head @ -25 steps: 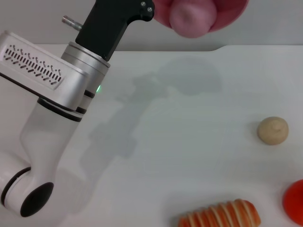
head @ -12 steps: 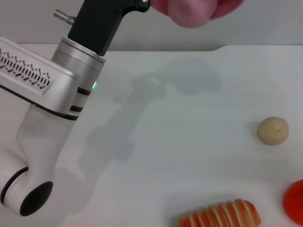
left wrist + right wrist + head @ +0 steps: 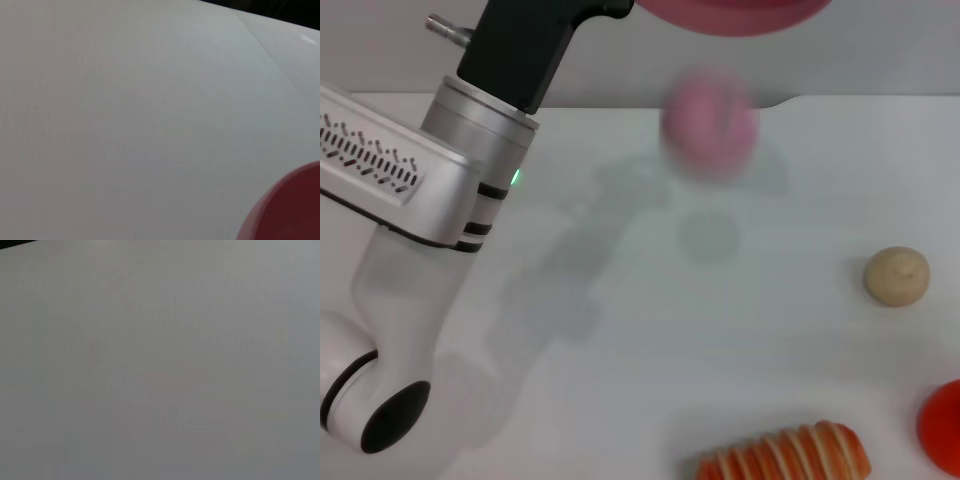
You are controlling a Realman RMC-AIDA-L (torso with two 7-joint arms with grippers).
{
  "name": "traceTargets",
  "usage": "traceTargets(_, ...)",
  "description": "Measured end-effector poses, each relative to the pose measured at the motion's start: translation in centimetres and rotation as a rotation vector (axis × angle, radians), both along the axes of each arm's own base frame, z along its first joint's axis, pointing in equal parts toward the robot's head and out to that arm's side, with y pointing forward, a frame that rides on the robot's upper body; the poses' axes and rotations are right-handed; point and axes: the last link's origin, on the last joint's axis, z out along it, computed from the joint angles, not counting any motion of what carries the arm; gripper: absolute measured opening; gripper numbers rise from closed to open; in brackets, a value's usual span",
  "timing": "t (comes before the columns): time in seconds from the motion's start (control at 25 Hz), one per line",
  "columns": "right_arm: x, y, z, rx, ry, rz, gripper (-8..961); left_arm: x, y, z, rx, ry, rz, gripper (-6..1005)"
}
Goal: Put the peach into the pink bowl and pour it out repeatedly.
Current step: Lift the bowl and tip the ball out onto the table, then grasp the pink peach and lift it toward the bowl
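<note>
place: robot test bench, lab-like | evidence: plain white table (image 3: 620,400); toy props laid out: beige ball (image 3: 897,276), striped toy bread (image 3: 786,455); pale wall behind

My left arm (image 3: 430,250) rises from low at my left, wrist angled up toward the far middle. Its claw runs past the head view's top edge. My right arm is out of sight.

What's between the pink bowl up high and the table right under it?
In the head view, only the peach, falling in mid-air beneath the pink bowl. Under it, the table shows just its shadow.
</note>
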Motion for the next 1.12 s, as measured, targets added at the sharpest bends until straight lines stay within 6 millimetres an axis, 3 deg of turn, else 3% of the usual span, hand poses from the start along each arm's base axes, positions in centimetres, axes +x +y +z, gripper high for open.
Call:
traceTargets(0.36,0.1,0.1,-0.2,-0.007,0.003,-0.005,404,0.3,2.3,-2.4,-0.126,0.123,0.094,47)
traceTargets(0.68,0.3,0.2,-0.5,-0.026,0.005,-0.027,401,0.0,8.5,-4.3,-0.409,0.171,0.419,44)
traceTargets(0.96,0.1,0.6,-1.7,-0.121,0.000,-0.010,398,0.0,12.8,-4.0,-0.543,0.259,0.700,46)
traceTargets(1.12,-1.6,0.8,-2.0,-0.255,0.018,0.105,397,-0.2,14.2,-3.1,-0.599,0.267,0.827,47)
